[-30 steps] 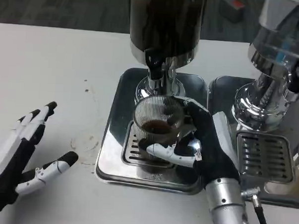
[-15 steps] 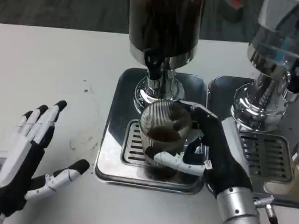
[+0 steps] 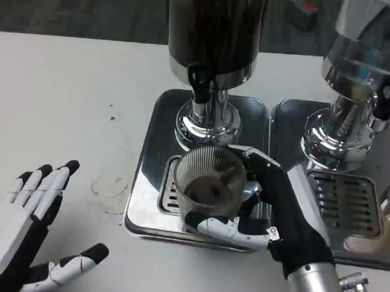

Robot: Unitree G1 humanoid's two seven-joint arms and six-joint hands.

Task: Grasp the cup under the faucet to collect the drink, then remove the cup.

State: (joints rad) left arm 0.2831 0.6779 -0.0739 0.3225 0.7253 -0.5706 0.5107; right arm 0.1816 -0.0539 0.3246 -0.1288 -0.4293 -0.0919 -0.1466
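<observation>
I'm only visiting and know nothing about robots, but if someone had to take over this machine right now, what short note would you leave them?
Right hand: grips the ribbed cup, which holds a little dark drink.
Left hand: open, holding nothing, low over the white table.
Cup: over the drip grate of the steel tray, in front of the faucet rather than right under it.
Done: drink is in the cup.
Left: carry the cup clear of the tray and set it down.

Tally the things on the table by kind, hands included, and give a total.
Drink dispensers with chrome bases: 2, a dark-filled one and a clear-topped one
Shiny steel drip trays: 2
Ribbed clear glass cups holding dark drink: 1
Robot hands: 2, left, right
Total: 7
</observation>
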